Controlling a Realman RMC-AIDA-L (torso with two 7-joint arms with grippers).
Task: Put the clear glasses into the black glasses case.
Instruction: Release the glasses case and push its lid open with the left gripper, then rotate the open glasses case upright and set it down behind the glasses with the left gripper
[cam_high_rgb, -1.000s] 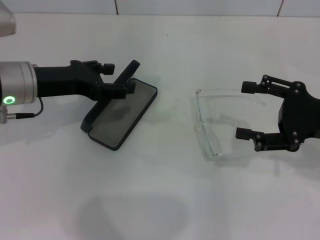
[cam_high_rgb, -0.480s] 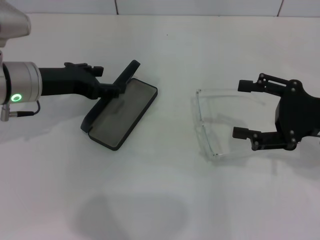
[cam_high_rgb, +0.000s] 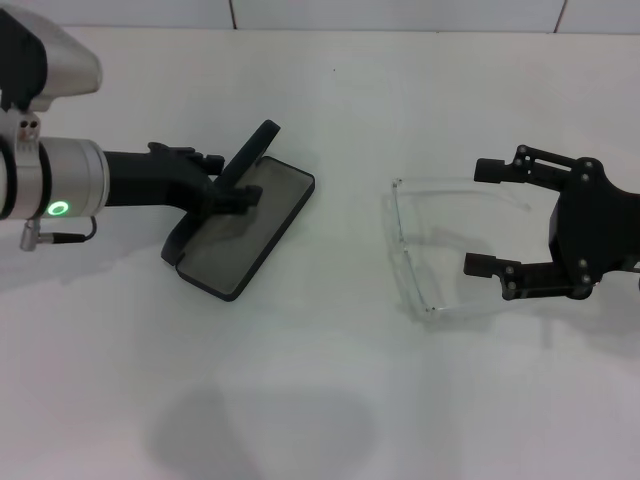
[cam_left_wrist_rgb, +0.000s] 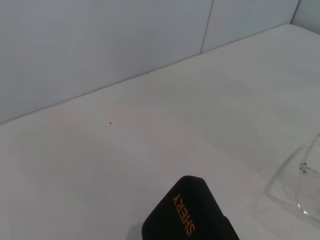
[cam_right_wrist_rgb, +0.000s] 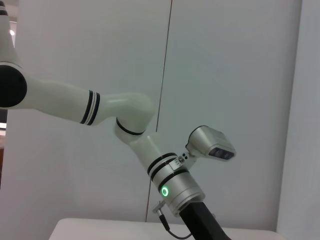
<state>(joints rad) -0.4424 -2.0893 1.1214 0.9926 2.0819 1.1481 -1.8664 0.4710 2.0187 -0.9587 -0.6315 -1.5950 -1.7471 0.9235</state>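
Our right gripper (cam_high_rgb: 484, 218) is on the right side of the white table (cam_high_rgb: 330, 400). Its two black fingers (cam_high_rgb: 497, 170) are spread wide apart and point toward the middle of the table. They hold nothing. One finger is over the far arm of the clear glasses (cam_high_rgb: 415, 250). The other finger is over the near arm. The fingers do not touch the glasses.

The clear glasses lie on the table just beside this gripper. They are see-through all over. The front lens faces the middle of the table, and the two thin arms reach back toward the gripper.

Our left gripper (cam_high_rgb: 232, 178) is on the left side of the table. It is at the raised lid of the black glasses case (cam_high_rgb: 240, 227). Its fingers seem to be pinching the lid, one on each side of it. We cannot see their tips well.

The black glasses case sits on the table, well apart from the glasses. It is open. Its grey inside faces up, and the lid stands up along the far left edge.

In the left wrist view we see a black corner of the lid up close, with orange letters (cam_left_wrist_rgb: 183, 214) on it. A bit of the clear glasses shows off to the side there.

The right wrist view shows our left arm (cam_right_wrist_rgb: 150, 150) with a green light (cam_right_wrist_rgb: 164, 191) on it, in front of a plain wall (cam_right_wrist_rgb: 235, 75).
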